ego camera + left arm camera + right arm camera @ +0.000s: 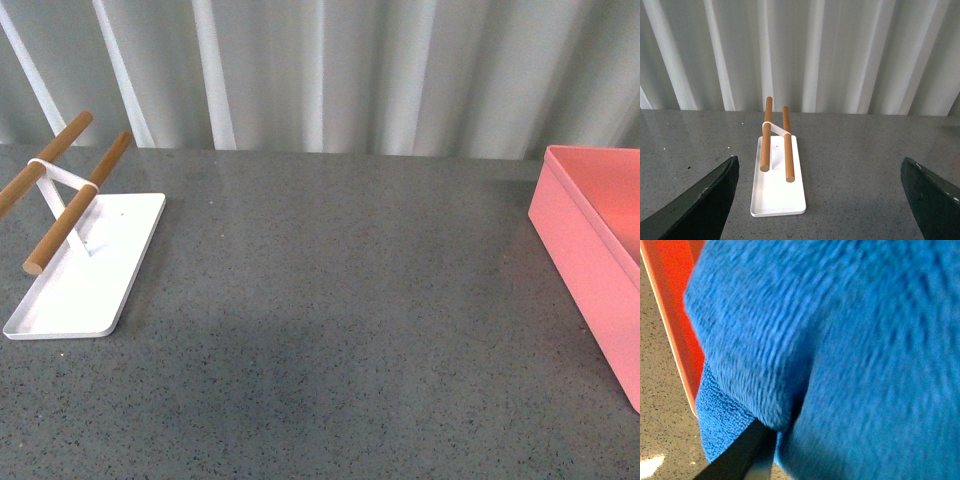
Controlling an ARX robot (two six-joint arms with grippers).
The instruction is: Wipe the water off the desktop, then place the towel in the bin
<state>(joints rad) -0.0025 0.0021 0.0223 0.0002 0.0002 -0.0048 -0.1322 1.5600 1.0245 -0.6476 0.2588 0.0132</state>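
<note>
The dark grey speckled desktop fills the front view; neither arm shows there. The salmon-pink bin stands at the right edge. In the right wrist view the royal-blue towel fills nearly the whole picture, draped over my right gripper, which is partly open; one dark finger shows under the cloth. The bin's wall runs beside the towel, with desktop beyond it. My left gripper is open and empty above the desktop, its dark fingers wide apart.
A flat white tray with two wooden rods sits at the left of the desktop; it also shows in the left wrist view, ahead of the left gripper. A white corrugated wall stands behind the desk.
</note>
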